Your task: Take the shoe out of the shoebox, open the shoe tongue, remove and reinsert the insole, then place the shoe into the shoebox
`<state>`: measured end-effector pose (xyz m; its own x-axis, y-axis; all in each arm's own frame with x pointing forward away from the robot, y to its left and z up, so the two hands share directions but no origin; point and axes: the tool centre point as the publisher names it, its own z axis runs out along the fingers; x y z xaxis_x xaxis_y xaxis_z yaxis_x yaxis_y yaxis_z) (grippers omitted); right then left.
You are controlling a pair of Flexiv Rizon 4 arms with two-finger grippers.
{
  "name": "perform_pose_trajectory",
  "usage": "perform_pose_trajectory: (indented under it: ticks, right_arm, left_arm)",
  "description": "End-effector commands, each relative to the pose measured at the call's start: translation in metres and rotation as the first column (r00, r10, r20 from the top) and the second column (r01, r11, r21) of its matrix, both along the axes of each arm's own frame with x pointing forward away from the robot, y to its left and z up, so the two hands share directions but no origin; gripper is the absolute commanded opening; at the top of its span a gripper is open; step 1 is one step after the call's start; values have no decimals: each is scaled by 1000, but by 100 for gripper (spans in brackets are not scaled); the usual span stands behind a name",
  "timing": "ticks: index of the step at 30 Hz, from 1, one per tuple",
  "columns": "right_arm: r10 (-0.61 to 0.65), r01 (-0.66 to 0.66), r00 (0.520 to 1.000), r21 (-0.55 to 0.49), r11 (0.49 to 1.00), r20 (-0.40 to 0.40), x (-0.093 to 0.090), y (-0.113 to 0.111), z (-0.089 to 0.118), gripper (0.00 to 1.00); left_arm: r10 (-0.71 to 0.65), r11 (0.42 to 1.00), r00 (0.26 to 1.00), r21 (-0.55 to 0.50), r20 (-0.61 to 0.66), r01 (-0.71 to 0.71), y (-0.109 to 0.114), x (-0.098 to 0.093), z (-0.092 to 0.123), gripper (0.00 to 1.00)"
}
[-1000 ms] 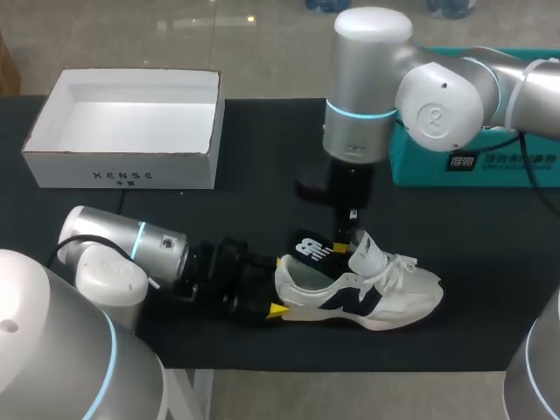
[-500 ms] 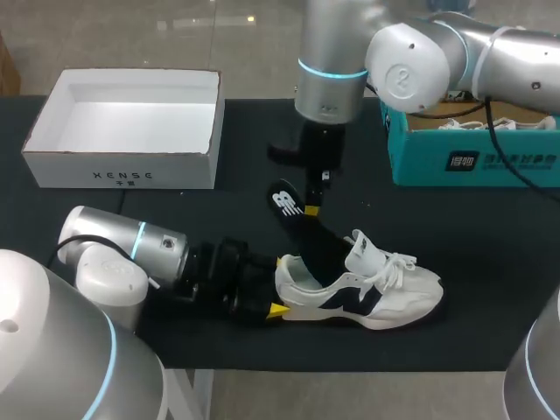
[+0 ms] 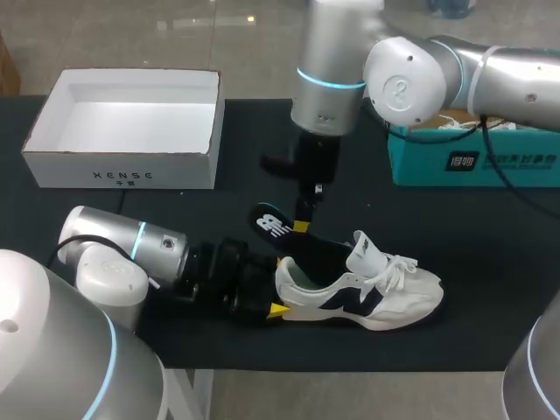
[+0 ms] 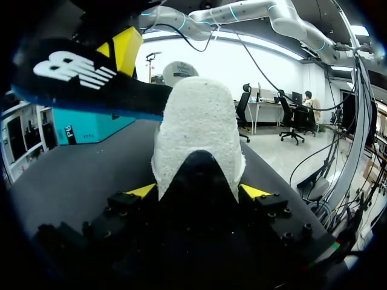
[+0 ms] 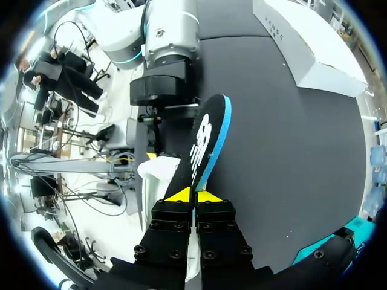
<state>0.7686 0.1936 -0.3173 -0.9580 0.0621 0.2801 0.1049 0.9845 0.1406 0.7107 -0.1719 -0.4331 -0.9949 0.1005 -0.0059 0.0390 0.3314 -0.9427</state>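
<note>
Pinching, right gripper (image 3: 302, 227) (image 5: 193, 195): its yellow tips are pressing together on the edge of the insole (image 3: 273, 226) (image 5: 205, 142) (image 4: 78, 78), in the middle of the head view.
Insole position: it is hanging tilted, with the heel end raised toward the upper left and the other end reaching down to the shoe's opening. A blue rim is showing ahead of the right gripper in the right wrist view.
Insole marking: a white logo is showing on the black heel end.
Left gripper (image 3: 276, 289) (image 4: 198, 192): coming in from the lower left, its fingers are clamping the shoe's heel from two sides.
Shoe (image 3: 367, 293) (image 4: 196, 133): white with a dark side emblem, it is resting on its sole on the black table (image 3: 455, 236) in the lower middle of the head view. The toe is pointing right and the tongue (image 3: 366, 249) is standing up.
Shoebox (image 3: 122, 171) (image 5: 308, 54): white and open, it is sitting at the upper left, well apart from the shoe. A short row of dark letters is running along its front wall.
Teal box (image 3: 472, 162): it is sitting at the upper right, with white print showing on its side.
</note>
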Motion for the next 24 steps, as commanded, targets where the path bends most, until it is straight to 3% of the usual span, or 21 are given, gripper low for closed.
perform_pose_trajectory:
  ticks: [1, 4, 15, 24]
  right_arm:
    - [-18, 17, 1000, 44, 999, 8, -13, -10, -4, 31]
    - [-24, 24, 1000, 52, 998, 0, -16, -11, -3, 42]
    - [-46, 49, 998, 75, 996, -41, -27, -16, -15, 42]
    - [-88, 90, 995, 68, 994, -43, -22, -26, -19, 43]
  left_arm:
    - [1, 1000, 1000, 3, 1, -1, -3, 0, -5, 0]
    - [1, 1000, 1000, 3, 1, -1, -3, 0, -5, 0]
    - [1, 1000, 1000, 3, 1, -1, -3, 0, -5, 0]
    - [1, 1000, 1000, 3, 1, -1, -3, 0, -5, 0]
